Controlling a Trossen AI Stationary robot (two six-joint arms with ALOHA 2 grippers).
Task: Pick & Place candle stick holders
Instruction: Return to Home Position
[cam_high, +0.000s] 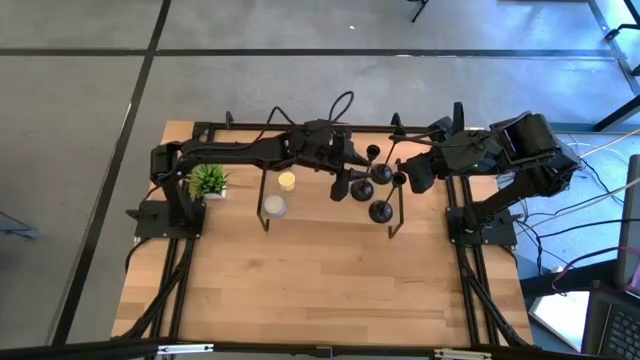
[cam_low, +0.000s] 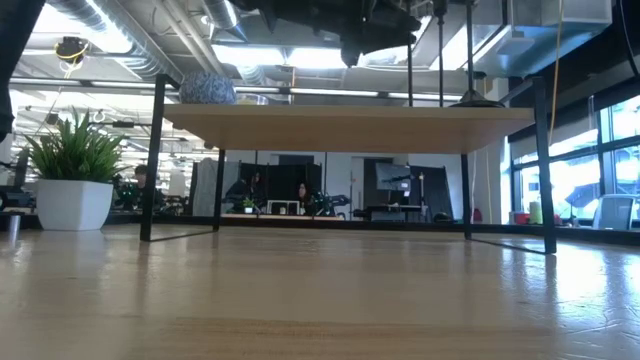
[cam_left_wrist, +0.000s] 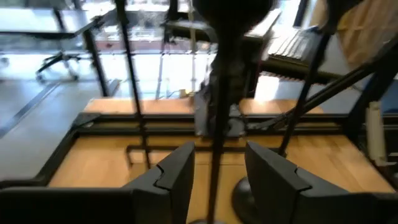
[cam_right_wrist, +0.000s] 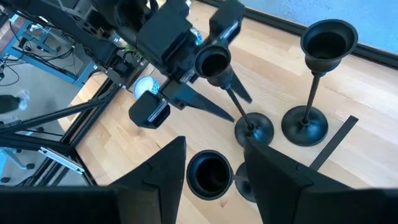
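One slim black metal candlestick stands upright on the black-legged wooden shelf, its thin stem between the spread, released fingers of the left gripper — backing straight out should clear it — while the right gripper, likewise open, hangs over a second black candlestick.

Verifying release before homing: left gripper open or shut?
Open. Left gripper fingers stand apart, gaps showing either side of the candlestick stem.
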